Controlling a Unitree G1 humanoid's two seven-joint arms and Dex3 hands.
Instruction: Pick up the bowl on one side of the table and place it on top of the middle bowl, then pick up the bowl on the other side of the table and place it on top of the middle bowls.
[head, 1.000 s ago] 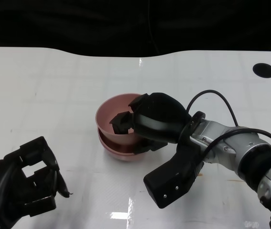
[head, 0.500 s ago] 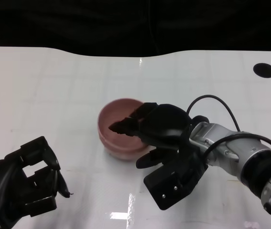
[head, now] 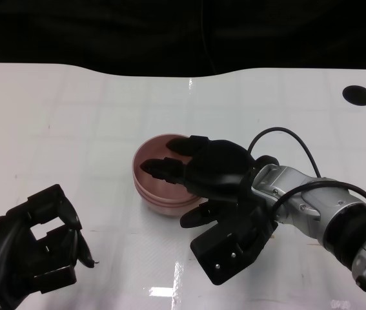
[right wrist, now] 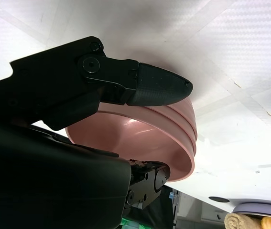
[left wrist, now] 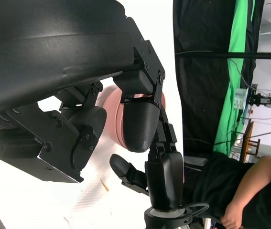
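A stack of pink bowls (head: 158, 197) stands in the middle of the white table, nested rim in rim. My right hand (head: 215, 171) straddles its near right rim, some fingers (head: 162, 168) spread over the inside and others low outside the wall. In the right wrist view one fingertip (right wrist: 161, 88) lies beside the outer wall of the pink bowls (right wrist: 147, 138), with a wide gap to the fingers inside. My left hand (head: 33, 248) rests at the near left, loosely curled and holding nothing. The left wrist view shows the pink bowls (left wrist: 112, 113) beyond the left hand (left wrist: 78, 71).
A round black hole (head: 356, 95) sits in the table at the far right. The table's back edge curves along a dark background. A black cable (head: 286, 132) loops over my right wrist. A person (left wrist: 243, 191) sits beyond the table in the left wrist view.
The right hand lowered the tilted top bowl until it sat level in the stack. Its fingers then spread wider over the bowl. The left hand has not moved.
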